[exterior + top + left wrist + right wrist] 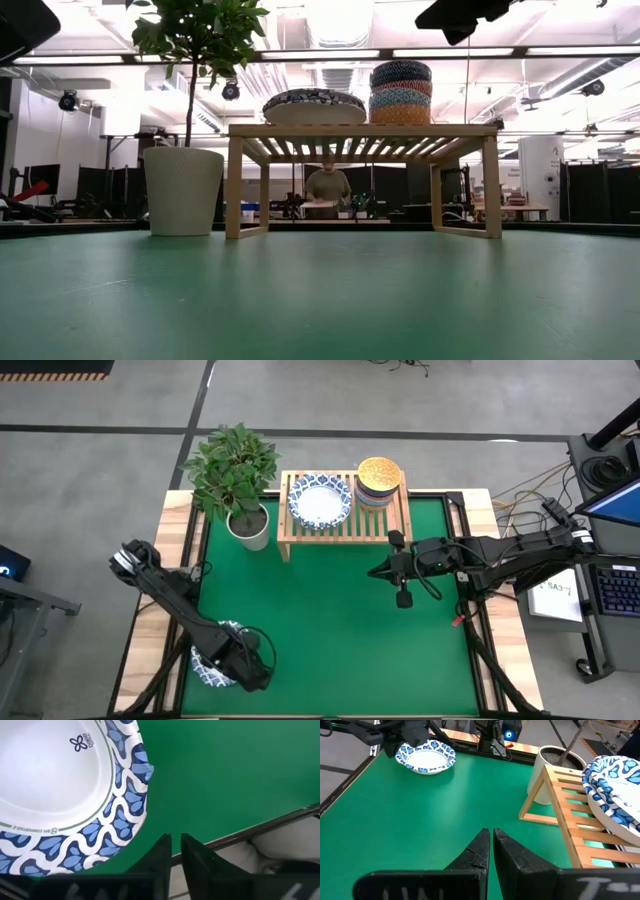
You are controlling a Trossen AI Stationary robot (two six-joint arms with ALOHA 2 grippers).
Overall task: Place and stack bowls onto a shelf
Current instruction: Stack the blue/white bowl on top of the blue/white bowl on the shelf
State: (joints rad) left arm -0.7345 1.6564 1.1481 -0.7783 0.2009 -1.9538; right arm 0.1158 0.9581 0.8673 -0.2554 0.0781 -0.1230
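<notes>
Our left gripper [245, 665] hovers over the last wide white bowl [215, 660] near the surface's front-left corner, fingers nearly pressed together, empty. We must spread them and pinch its rim. On the shelf [340, 525] sit stacked wide bowls [320, 506] and the small-bowl stack [379, 482]. Our right gripper [402, 598] waits before it, fingers together.

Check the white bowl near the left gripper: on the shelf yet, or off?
Off. The white bowl sits on the green mat by the left gripper, far from the shelf.

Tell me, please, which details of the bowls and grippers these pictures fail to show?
- Wide white blue-rimmed bowls on the light-wood slatted shelf: their number; in the high view they overlap.
- Blue-rimmed bowl near the table's front-left corner: the left arm hides much of it in the high view.
- Stack of small bowls: each one's inside is hidden.
</notes>
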